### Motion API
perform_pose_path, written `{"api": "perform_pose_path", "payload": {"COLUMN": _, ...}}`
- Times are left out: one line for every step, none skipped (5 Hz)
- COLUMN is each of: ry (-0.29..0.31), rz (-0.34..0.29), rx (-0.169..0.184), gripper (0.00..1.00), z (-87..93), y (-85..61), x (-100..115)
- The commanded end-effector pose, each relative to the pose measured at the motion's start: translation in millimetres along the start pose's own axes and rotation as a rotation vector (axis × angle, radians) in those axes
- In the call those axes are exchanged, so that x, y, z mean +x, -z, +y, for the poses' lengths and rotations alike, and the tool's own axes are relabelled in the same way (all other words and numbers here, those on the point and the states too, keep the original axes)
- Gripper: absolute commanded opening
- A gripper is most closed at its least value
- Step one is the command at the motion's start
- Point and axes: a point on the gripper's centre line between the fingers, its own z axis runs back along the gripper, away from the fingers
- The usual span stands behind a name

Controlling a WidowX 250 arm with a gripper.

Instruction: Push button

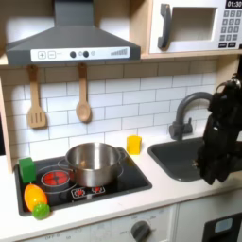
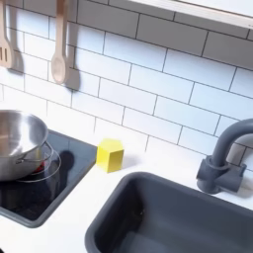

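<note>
Your arm (image 1: 219,128) stood over the sink (image 1: 180,161), right of the faucet (image 1: 185,106) in the first exterior view. You couldn't tell whether the tool was apart or together. The buttons (image 1: 230,28) sat on the microwave, above the sink.

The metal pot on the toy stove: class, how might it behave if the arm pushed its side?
The metal pot looks thin-walled and empty, so probably light. Its wide, flat base on the smooth black cooktop suggests sliding rather than tipping. It appears rigid, unlikely to flex.
</note>
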Motion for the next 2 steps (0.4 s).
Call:
{"api": "perform_pose_path", "payload": {"ry": -0.049, "rz": -0.031, "rx": 0.044, "gripper": 0.0, "z": 19.2, "y": 8.7, "x": 25}}
{"api": "perform_pose_path", "payload": {"ry": -0.068, "rz": -0.057, "rx": 0.054, "gripper": 0.0, "z": 24.4, "y": 10.2, "x": 38}}
